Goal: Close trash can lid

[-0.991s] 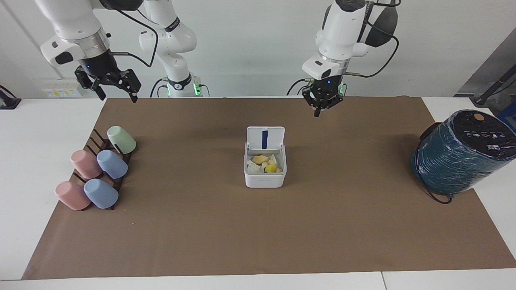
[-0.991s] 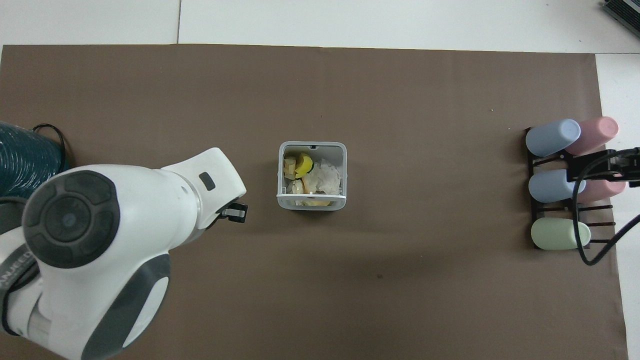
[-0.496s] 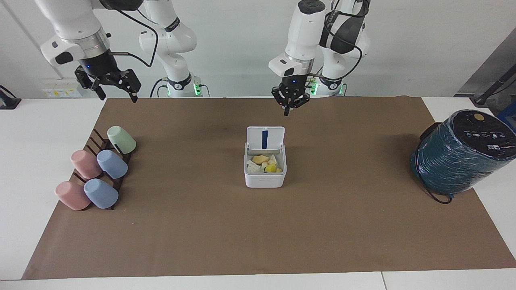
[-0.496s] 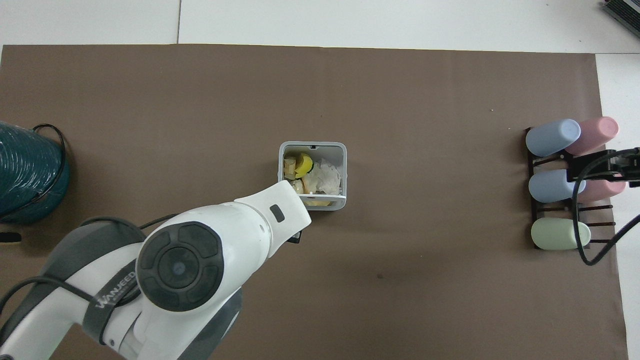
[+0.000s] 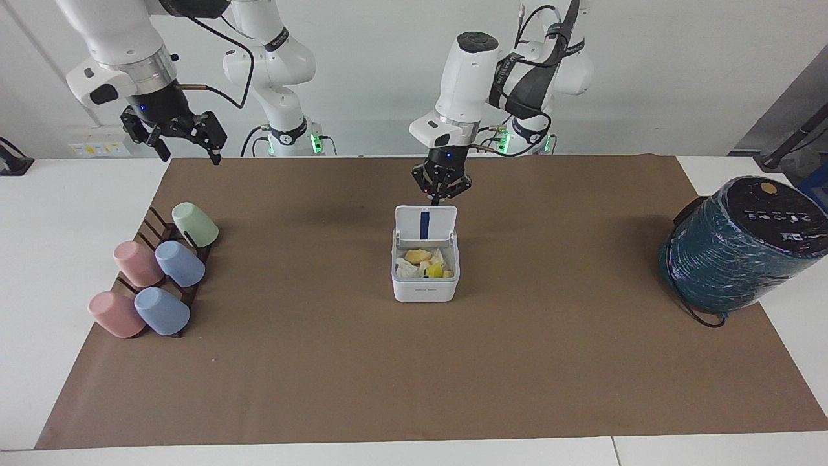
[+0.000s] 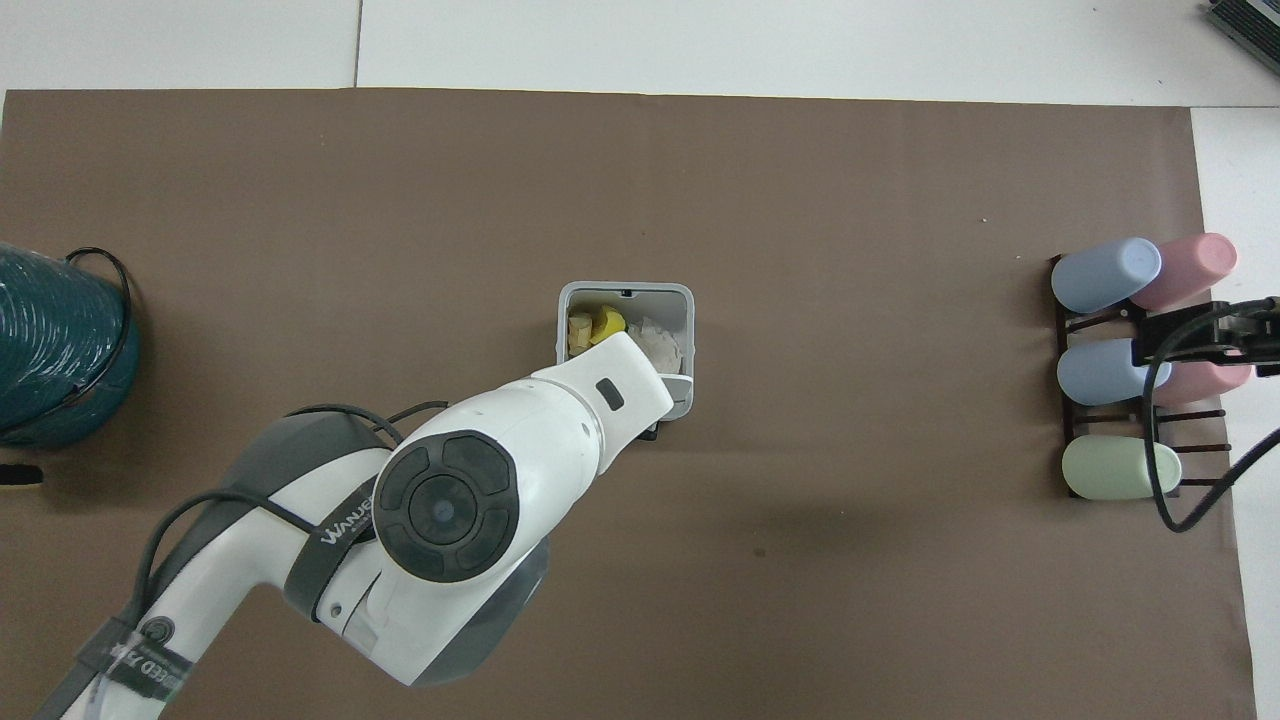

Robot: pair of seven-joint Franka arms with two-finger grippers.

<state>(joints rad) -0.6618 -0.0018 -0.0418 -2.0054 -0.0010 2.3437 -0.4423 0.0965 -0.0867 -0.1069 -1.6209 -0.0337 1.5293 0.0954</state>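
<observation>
Over toward the right arm's end, well apart from the trash can (image 5: pixel 425 288): right gripper (image 5: pixel 189 155), spread wide, empty. Waits there, up over the edge of the surface (image 5: pixel 414 375), with the rack of cups (image 5: pixel 155 272) between it and the can.

At mid-surface, the trash can itself, open, scraps showing inside. Lid (image 5: pixel 425 223) upright on the can's edge nearer to the robots, blue stripe facing away from them, hinge line running from one arm's end of the surface toward the other.

Just above the lid's top edge: left gripper (image 5: pixel 440 196), pointing down, pinched closed, holding nothing. Hard to say whether touching yet. Clearly the nearer arm. Probably calls for a push away from the robots and down, tipping the lid over the can's opening.

Well apart from the can, toward the left arm's end: a teal-wrapped cylinder (image 5: pixel 731 259), out of the way.
</observation>
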